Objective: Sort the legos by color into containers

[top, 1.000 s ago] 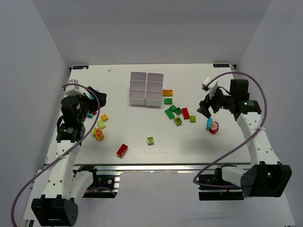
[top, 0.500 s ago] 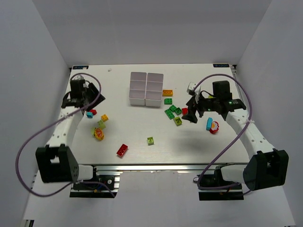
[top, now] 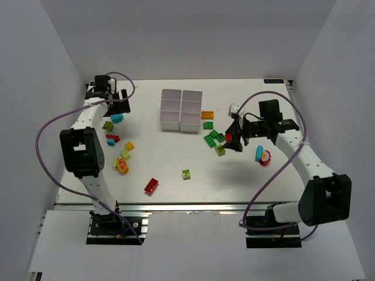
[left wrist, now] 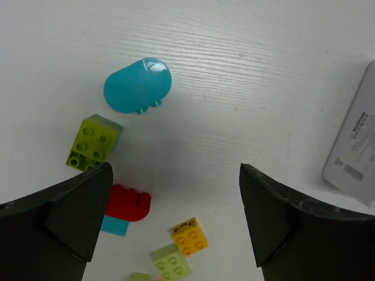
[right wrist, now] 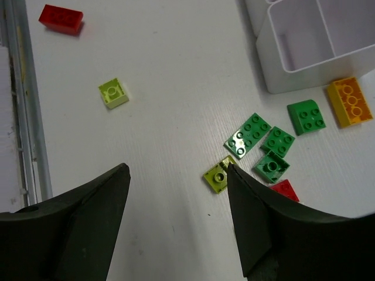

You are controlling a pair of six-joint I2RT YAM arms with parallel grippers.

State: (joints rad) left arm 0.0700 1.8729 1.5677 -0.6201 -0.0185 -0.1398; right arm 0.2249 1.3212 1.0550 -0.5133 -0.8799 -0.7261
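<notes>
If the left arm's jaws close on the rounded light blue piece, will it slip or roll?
The light blue piece looks like hard, glossy plastic, so it is probably stiff and light. Its curved ends may slip when squeezed. It seems to lie on a flat face, so rolling is unlikely.

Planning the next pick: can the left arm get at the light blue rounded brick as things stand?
Probably yes. The light blue rounded brick lies apart from the lime brick, and the left gripper hangs open close by with nothing between them.
</notes>
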